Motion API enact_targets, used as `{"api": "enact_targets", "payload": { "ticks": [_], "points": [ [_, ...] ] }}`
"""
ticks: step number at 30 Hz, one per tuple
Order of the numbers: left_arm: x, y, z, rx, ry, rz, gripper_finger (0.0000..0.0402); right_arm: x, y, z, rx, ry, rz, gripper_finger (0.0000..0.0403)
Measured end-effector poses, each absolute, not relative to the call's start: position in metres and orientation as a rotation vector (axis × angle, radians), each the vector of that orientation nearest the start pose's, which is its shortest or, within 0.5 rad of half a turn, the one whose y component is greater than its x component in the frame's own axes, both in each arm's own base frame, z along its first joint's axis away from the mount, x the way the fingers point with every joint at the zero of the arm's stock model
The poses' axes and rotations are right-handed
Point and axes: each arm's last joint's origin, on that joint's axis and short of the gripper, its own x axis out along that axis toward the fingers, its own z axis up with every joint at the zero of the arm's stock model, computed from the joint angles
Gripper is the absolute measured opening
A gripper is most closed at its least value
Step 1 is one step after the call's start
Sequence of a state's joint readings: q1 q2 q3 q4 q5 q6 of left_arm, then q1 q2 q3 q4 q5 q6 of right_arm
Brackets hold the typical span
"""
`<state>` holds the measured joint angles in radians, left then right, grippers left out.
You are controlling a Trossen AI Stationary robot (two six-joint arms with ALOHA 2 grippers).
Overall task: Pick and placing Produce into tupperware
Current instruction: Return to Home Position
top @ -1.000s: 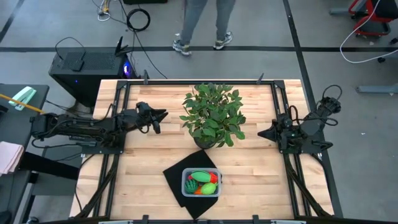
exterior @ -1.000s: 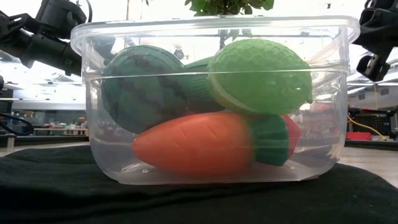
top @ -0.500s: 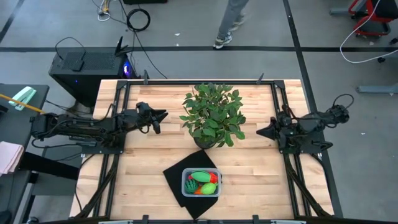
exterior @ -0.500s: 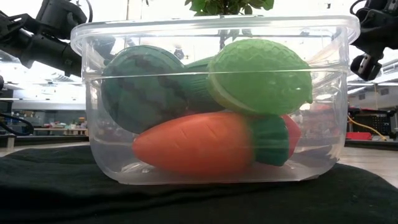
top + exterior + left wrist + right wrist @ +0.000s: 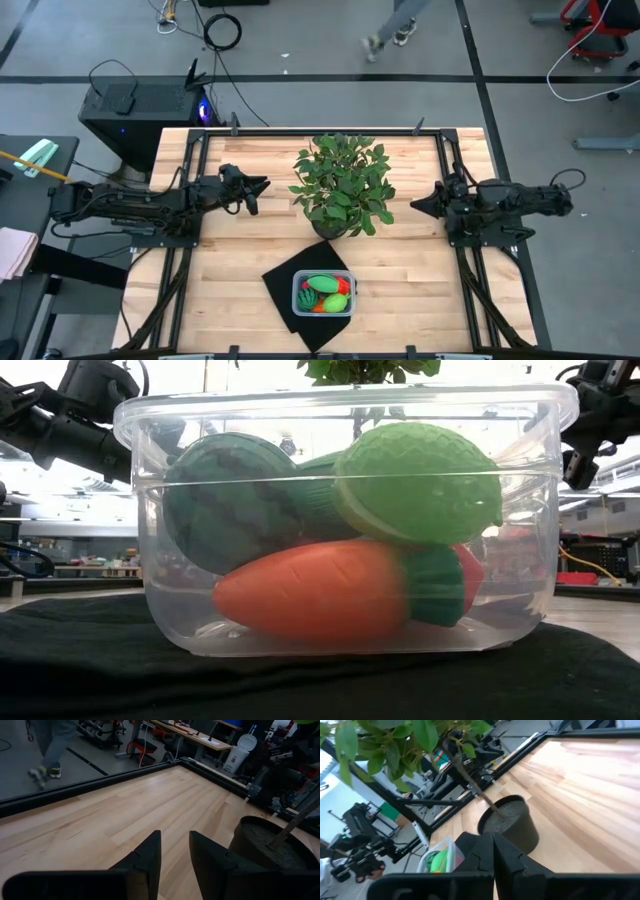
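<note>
Pale wooden table (image 5: 400, 270) fills the middle of the high view, with grey floor beyond it.

The left gripper (image 5: 260, 184) hangs at centre left, just beside the potted plant (image 5: 342, 185). The left wrist view shows its fingers (image 5: 149, 854) a narrow gap apart and holding nothing. Its arm stretches off toward the left edge.

The right gripper (image 5: 418, 208) points at the plant from centre right. Its fingers (image 5: 479, 851) are pressed together and hold nothing. Its arm lies folded toward the right edge.

Below the plant, at lower centre, the tupperware (image 5: 323, 314) sits on a black mat (image 5: 280, 285), well apart from both grippers. Inside it lie the orange carrot (image 5: 320, 600), the striped melon (image 5: 225, 500), the light green piece (image 5: 420, 480) and a bit of red (image 5: 469, 572).

A person's legs (image 5: 392, 28) cross the top edge.
</note>
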<state>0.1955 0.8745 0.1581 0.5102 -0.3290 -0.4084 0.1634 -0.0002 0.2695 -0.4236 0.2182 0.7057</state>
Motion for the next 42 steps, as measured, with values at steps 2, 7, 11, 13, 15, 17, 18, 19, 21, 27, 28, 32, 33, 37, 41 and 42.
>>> {"api": "enact_targets", "payload": {
  "ticks": [2,7,11,13,15,17,18,19,21,27,28,32,33,37,41,42],
  "points": [
    [0.163,0.042,0.171,-0.384,0.099,0.558,0.0107,0.071,0.004,0.212,0.663,0.118,-0.123,0.0000],
    [0.163,0.042,0.171,-0.384,0.098,0.558,0.0107,0.072,-0.001,0.218,0.632,0.054,-0.133,0.0000],
    [0.163,0.042,0.171,-0.384,0.099,0.558,0.0107,0.072,-0.003,0.221,0.619,0.026,-0.126,0.0000],
    [0.163,0.042,0.171,-0.384,0.098,0.558,0.0107,0.072,-0.004,0.221,0.566,0.029,-0.115,0.0000],
    [0.163,0.042,0.171,-0.384,0.099,0.558,0.0107,0.072,-0.003,0.221,0.460,0.046,-0.084,0.0000],
    [0.163,0.042,0.171,-0.384,0.099,0.558,0.0107,0.072,-0.004,0.221,0.399,0.046,-0.094,0.0000],
    [0.163,0.042,0.171,-0.384,0.099,0.558,0.0107,0.072,-0.005,0.221,0.392,0.040,-0.126,0.0000],
    [0.163,0.042,0.171,-0.384,0.098,0.558,0.0107,0.072,-0.006,0.221,0.391,0.035,-0.153,0.0000],
    [0.163,0.042,0.171,-0.391,0.096,0.558,0.0107,0.074,-0.008,0.219,0.391,0.016,-0.177,0.0000],
    [0.163,0.042,0.171,-0.395,0.095,0.558,0.0107,0.092,-0.010,0.189,0.419,-0.139,-0.147,0.0000],
    [0.163,0.042,0.171,-0.408,0.092,0.559,0.0107,0.094,-0.010,0.184,0.422,-0.169,-0.140,0.0000],
    [0.163,0.042,0.171,-0.416,0.091,0.560,0.0107,0.095,-0.010,0.183,0.381,-0.170,-0.119,0.0000],
    [0.163,0.042,0.171,-0.417,0.091,0.560,0.0107,0.095,-0.009,0.182,0.372,-0.161,-0.101,0.0000],
    [0.163,0.042,0.170,-0.416,0.098,0.562,0.0107,0.096,-0.007,0.174,0.371,-0.063,-0.043,0.0000],
    [0.163,0.042,0.170,-0.416,0.099,0.562,0.0107,0.099,-0.007,0.168,0.342,0.004,-0.029,0.0000],
    [0.163,0.042,0.170,-0.416,0.102,0.562,0.0107,0.099,-0.007,0.167,0.325,0.017,-0.032,0.0000]
  ]
}}
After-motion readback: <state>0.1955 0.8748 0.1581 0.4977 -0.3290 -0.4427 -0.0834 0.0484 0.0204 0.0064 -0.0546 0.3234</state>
